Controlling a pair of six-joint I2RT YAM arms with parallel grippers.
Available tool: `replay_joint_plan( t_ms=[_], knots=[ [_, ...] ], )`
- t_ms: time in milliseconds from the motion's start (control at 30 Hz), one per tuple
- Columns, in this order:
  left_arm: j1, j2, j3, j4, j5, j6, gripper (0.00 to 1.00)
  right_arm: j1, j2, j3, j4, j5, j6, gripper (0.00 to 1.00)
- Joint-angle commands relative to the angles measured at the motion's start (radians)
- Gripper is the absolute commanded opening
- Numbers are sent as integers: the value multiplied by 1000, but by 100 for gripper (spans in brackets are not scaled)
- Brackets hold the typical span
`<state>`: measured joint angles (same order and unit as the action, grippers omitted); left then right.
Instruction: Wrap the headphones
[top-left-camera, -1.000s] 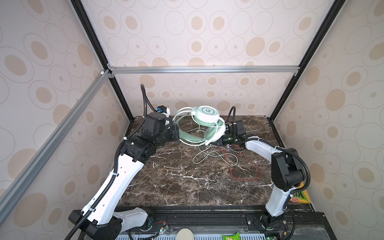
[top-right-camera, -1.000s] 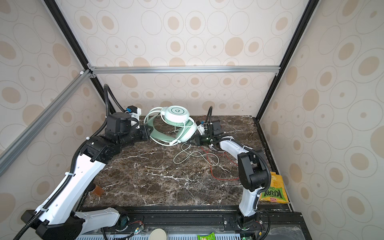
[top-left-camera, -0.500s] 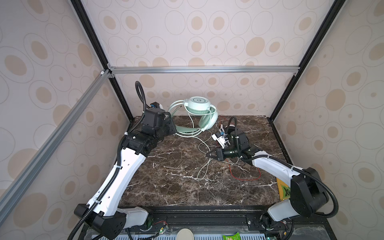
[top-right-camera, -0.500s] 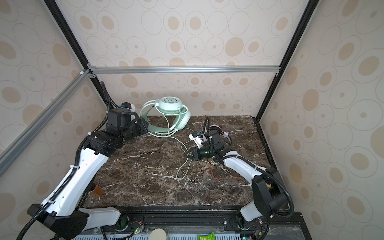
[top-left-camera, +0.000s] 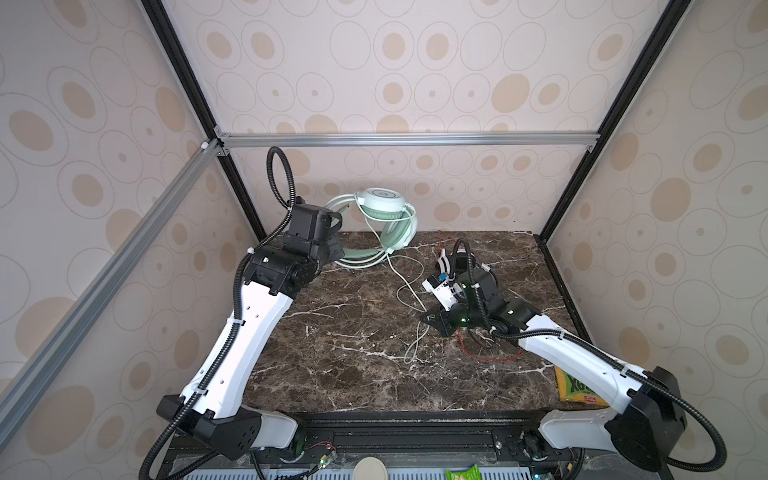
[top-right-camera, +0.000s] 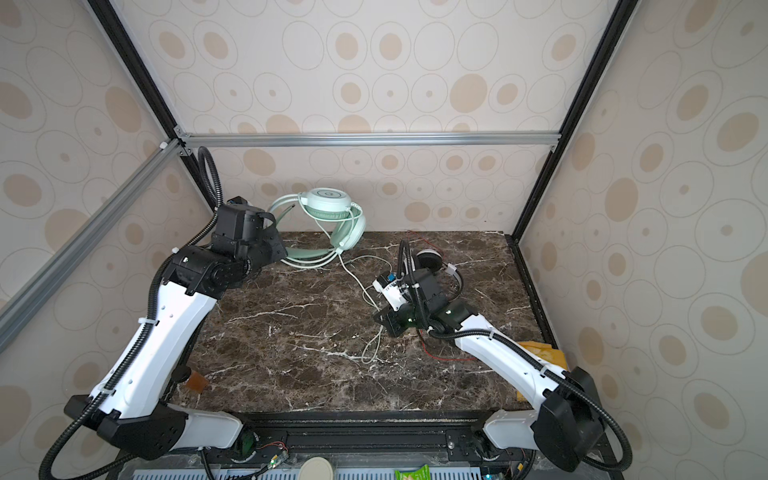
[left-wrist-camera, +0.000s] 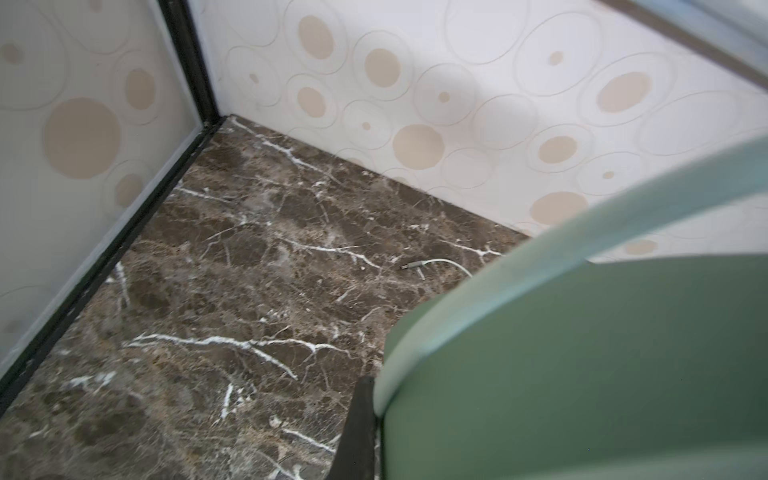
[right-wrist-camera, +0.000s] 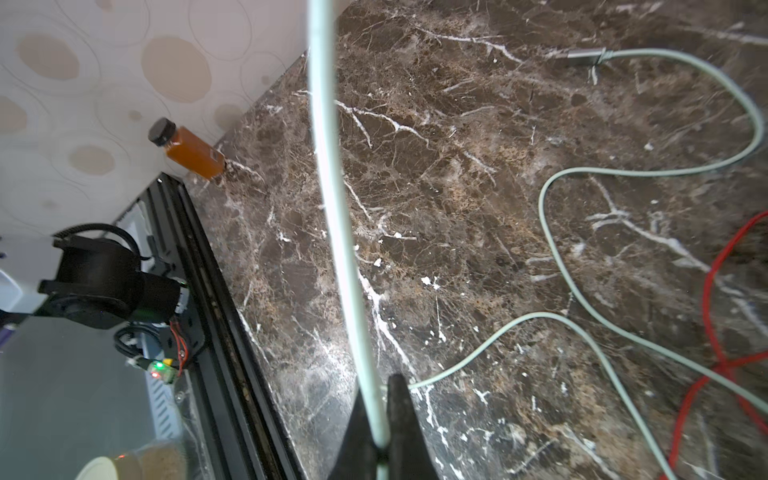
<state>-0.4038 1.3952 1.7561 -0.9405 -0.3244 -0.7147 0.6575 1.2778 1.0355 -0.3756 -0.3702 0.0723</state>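
The mint-green headphones (top-left-camera: 384, 208) are up off the worktop (top-left-camera: 332, 365), hanging over its 12 o'clock edge. Their long axis runs 9 to 3: the band arcs toward 9, the two cups sit toward 3. One cup faces flat up at the top views, and the other hangs below it.

The left claw (top-left-camera: 338, 251) is closed on the green headband. Its wrist view shows one dark finger (left-wrist-camera: 357, 424) pressed against the band's edge, while the band hides the other finger.

The pale green cable (top-left-camera: 399, 270) leaves the lower cup and drops toward 6. It runs taut to the right claw (right-wrist-camera: 376, 415) near the centre, just toward 3. That claw is pinched shut on the cable, a finger on either side of it. Beyond the claw the cable snakes in loose loops on the worktop, ending in a metal plug (right-wrist-camera: 582, 56).

The white-and-black headset (top-right-camera: 430, 261) lies at about 2 o'clock, partly hidden behind the right arm. Its red cable (top-left-camera: 490, 357) loops toward 4.

Two containers: an orange-brown bottle (right-wrist-camera: 191, 151) with a black cap, at the 8 o'clock edge against the wall, and a tub with a pale lid beyond the worktop's front edge.
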Motion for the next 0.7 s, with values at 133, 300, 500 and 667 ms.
replay_joint_plan(
  t_ms=[133,300,500,667],
  knots=[
    [2,44,12,-40,-187,-97,0,120,-79,127,-217,335,-140,0],
    [-57,89,-17,-91,-297,-115,0,200,-58,241,-294,497,-187,0],
    [-148,166,-4,-192,-429,-131,0,279,45,435,-379,722,-285,0],
    [-209,270,75,-366,-591,-152,0,293,79,531,-361,840,-377,0]
  ],
)
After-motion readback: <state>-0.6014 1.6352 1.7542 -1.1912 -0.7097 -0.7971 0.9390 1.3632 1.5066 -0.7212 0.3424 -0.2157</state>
